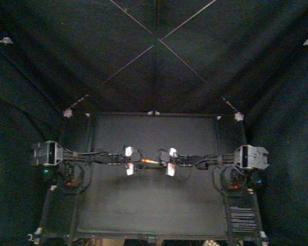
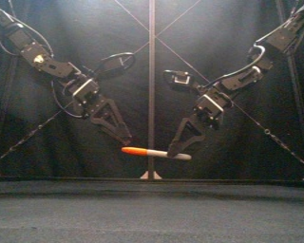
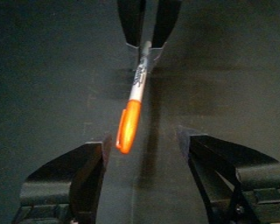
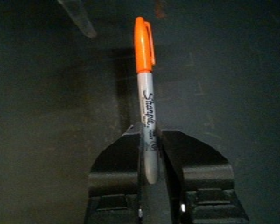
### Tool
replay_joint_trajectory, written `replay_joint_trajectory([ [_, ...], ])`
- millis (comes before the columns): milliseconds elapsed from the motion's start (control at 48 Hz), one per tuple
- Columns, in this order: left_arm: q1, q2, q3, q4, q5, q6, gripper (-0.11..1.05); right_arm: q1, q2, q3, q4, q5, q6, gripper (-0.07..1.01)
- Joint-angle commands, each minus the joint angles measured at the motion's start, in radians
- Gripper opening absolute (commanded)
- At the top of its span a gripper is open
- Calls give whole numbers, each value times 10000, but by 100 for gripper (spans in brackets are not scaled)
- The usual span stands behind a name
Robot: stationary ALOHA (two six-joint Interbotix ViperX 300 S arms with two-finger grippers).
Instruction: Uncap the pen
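Over mid desk point(image 1: 157, 197), holding marker pen point(image 2: 156, 152) level in the air, barrel clenched in right gripper point(image 4: 149, 136) jaws. Left gripper point(image 3: 143, 144) jaws released, flanking orange cap point(image 3: 127, 127), apparently not touching. Pre-grasp step. Next probably needs clenching on cap, then a straight pull apart.

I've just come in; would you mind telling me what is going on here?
A robot is working on a marker pen, which is held in the air. The right hand is shut on the pen's grey barrel, with the orange cap pointing toward the other arm. The left hand is open, its jaws either side of the cap's tip and not gripping it. The cap is on.
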Motion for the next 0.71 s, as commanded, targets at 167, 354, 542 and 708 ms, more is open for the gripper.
replay_joint_trajectory([
  [167,107,291,-414,123,0,0,83,15,-322,-184,0,-31,15,46],
  [354,107,307,-522,506,77,-15,55,15,-322,-123,0,-31,15,46],
  [542,153,230,-383,752,383,-15,47,-31,-522,261,15,-15,46,46],
  [708,230,-77,-31,782,491,-15,47,-92,-1243,1028,107,-123,61,46],
])
